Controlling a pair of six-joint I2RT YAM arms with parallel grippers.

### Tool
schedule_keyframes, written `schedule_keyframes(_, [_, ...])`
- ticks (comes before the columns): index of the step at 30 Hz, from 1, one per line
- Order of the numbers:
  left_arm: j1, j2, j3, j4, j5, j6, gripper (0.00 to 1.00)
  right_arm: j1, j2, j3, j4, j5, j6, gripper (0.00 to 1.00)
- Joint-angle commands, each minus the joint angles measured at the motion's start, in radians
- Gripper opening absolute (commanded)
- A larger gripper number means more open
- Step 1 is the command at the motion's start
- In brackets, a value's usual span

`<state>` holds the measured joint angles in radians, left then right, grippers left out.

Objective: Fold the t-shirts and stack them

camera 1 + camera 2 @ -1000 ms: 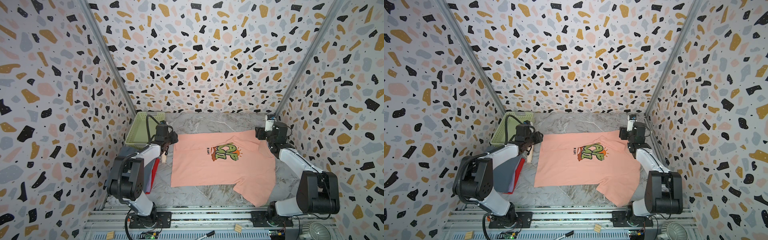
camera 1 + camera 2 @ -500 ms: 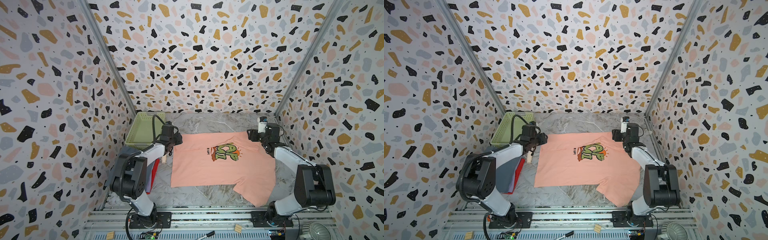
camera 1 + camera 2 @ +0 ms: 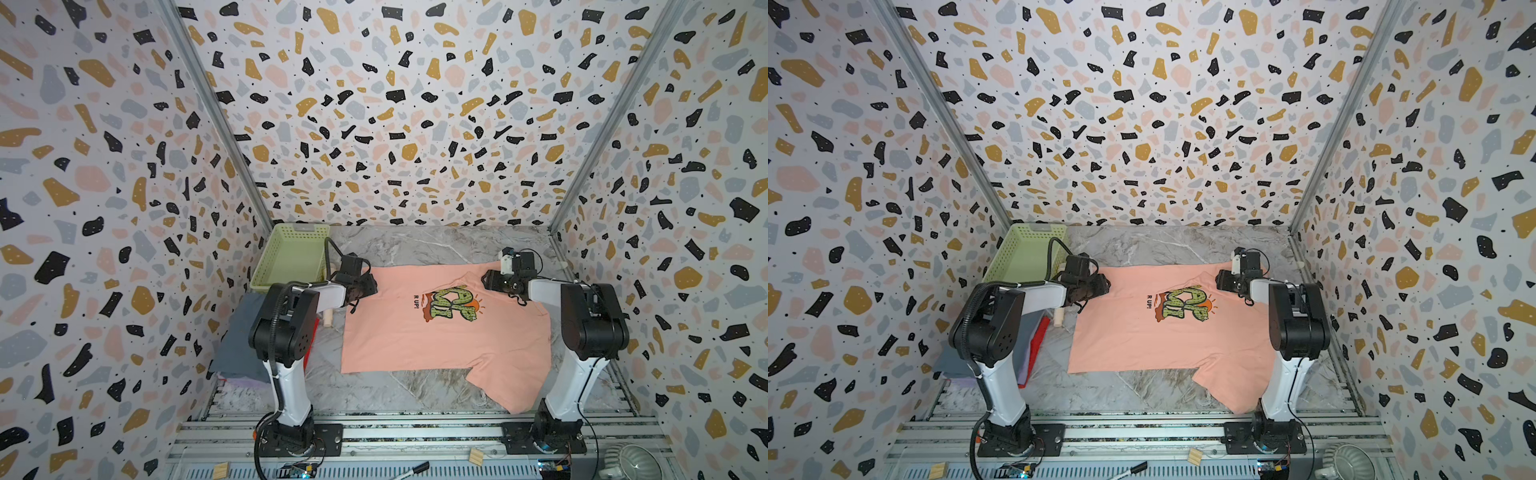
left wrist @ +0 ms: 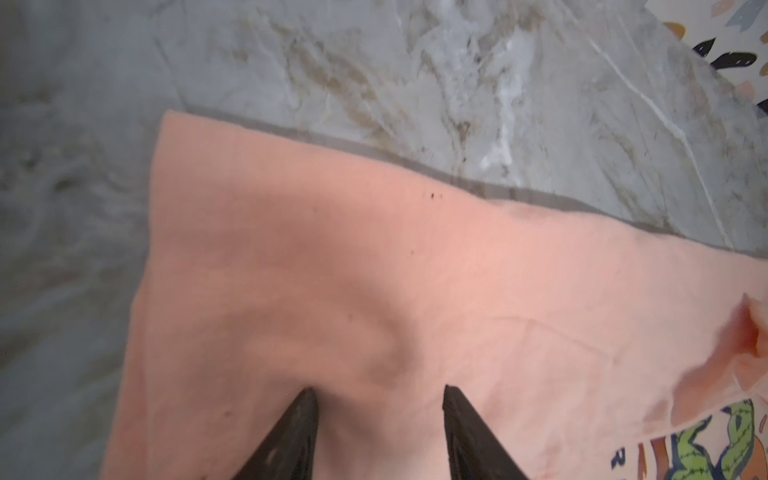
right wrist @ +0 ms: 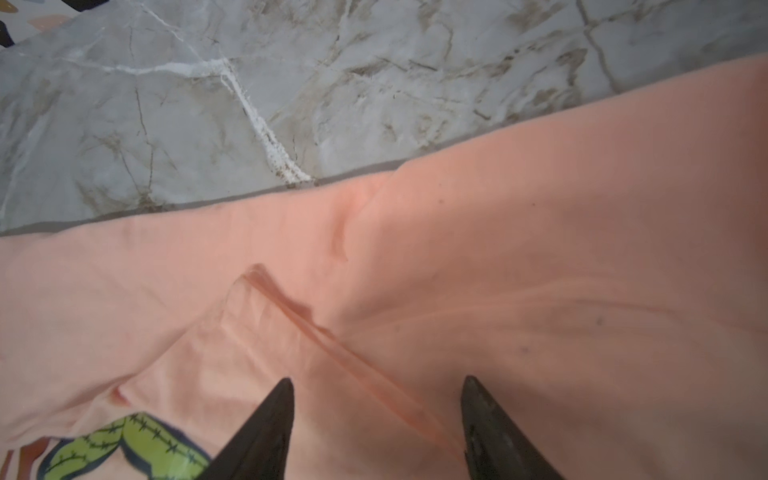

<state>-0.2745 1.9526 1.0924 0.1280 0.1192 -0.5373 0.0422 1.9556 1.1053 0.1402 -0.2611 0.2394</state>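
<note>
A salmon-peach t-shirt (image 3: 436,336) (image 3: 1163,332) lies spread on the marble table, green print facing up. A flap of its far edge lies folded over the print's top. My left gripper (image 3: 372,286) (image 3: 1104,286) (image 4: 378,392) stands open, its tips low over the shirt's far left corner with a soft wrinkle ahead of them. My right gripper (image 3: 486,280) (image 3: 1219,280) (image 5: 378,382) is open over the folded flap, a seam running between its fingers. At the left lies a folded stack with a slate-grey t-shirt (image 3: 241,336) on top, a red one (image 3: 1038,332) and a lavender one (image 3: 245,380) beneath.
A pale green basket (image 3: 301,227) stands in the far left corner. A beige wooden stick (image 3: 328,320) lies between the stack and the salmon shirt. Patterned walls close in three sides. Bare marble (image 3: 415,245) shows beyond the shirt's far edge.
Both grippers have moved inward along the shirt's far edge. The right one slid left toward the print, and cloth still covers the print's top as before.
</note>
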Motion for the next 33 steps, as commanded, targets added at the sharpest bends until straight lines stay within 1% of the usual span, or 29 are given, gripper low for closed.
schedule_keyframes(1, [0.016,0.088,0.078,-0.035,-0.022,0.019,0.52,-0.017,0.062,0.119,-0.037,-0.043,-0.005,0.64])
schedule_keyframes(5, [0.037,0.16,0.192,-0.083,-0.007,0.024,0.51,-0.04,0.128,0.259,-0.077,-0.043,-0.007,0.63])
schedule_keyframes(9, [0.037,0.147,0.213,-0.081,0.014,0.018,0.51,-0.027,0.099,0.304,-0.075,-0.084,-0.038,0.64])
schedule_keyframes(13, [0.037,0.108,0.177,-0.062,0.023,0.011,0.51,0.05,0.024,0.255,-0.088,-0.028,-0.038,0.64])
schedule_keyframes(15, [0.037,0.095,0.166,-0.061,0.027,0.011,0.51,0.087,0.013,0.237,-0.089,-0.005,-0.03,0.64])
schedule_keyframes(20, [0.036,0.083,0.164,-0.059,0.046,0.011,0.51,0.129,0.071,0.286,-0.132,0.061,-0.007,0.63])
schedule_keyframes(24, [0.035,0.071,0.158,-0.053,0.049,0.013,0.51,0.137,0.117,0.327,-0.156,0.099,0.019,0.57])
schedule_keyframes(26, [0.035,0.063,0.156,-0.051,0.048,0.014,0.51,0.147,0.131,0.339,-0.177,0.124,0.02,0.54])
schedule_keyframes(29, [0.035,0.055,0.154,-0.05,0.049,0.016,0.51,0.164,0.147,0.343,-0.182,0.159,0.006,0.54])
schedule_keyframes(33, [0.035,0.053,0.152,-0.047,0.053,0.014,0.51,0.174,0.177,0.355,-0.192,0.171,0.001,0.51])
